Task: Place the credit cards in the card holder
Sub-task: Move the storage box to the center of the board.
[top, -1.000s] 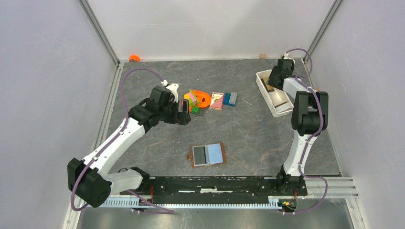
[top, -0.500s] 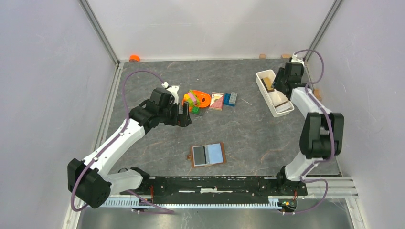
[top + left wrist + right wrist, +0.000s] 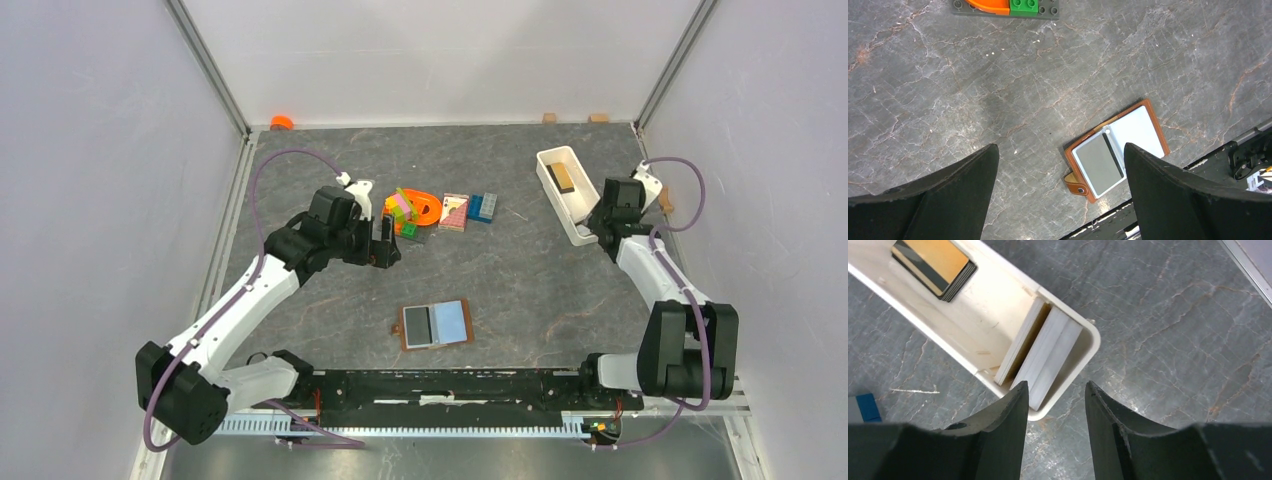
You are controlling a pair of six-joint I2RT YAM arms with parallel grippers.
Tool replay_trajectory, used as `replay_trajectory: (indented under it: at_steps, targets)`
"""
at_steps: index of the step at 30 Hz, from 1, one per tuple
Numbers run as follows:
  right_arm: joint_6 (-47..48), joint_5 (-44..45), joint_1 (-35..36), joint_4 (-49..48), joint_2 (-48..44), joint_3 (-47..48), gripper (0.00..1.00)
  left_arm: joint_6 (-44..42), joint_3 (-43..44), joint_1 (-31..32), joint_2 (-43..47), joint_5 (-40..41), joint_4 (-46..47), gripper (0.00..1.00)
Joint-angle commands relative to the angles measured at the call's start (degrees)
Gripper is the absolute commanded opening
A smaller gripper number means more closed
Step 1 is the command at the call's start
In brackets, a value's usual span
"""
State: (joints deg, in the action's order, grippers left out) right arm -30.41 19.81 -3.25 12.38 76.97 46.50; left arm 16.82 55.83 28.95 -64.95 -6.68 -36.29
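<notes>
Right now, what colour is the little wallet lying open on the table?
The wallet is brown, clearest in the left wrist view.

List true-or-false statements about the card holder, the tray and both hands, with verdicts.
1. The card holder lies open on the table. True.
2. The left hand grips a card. False: it is open and empty.
3. A tan card lies in the white tray. True.
4. The right hand hovers over the card holder. False: it is at the tray's end, far from the holder.
</notes>
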Motion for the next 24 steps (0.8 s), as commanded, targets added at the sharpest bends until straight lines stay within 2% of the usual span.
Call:
replay_trajectory:
  at_steps: [1, 8, 11, 24]
  targets:
    - [-1.4, 0.5, -2.4, -2.1, -0.9, -0.6, 0.49, -1.4, -0.6, -0.1, 2.1, -1.7, 1.9, 1.00]
    - [-2.1, 1.5, -4.4, -4.5, -0.2, -3.4, 0.48, -1.4, -0.9, -0.1, 2.5, -1.6, 1.8, 1.00]
    - [-2.1, 1.2, -6.3, -5.9, 1.4, -3.7, 0.44, -1.4, -0.9, -0.1, 2.4, -1.8, 1.9, 1.00]
    - [-0.1, -3.6, -8.9, -7.3, 6.9, -0.1, 0.39, -1.4, -0.9, -0.1, 1.6, -1.6, 1.8, 1.00]
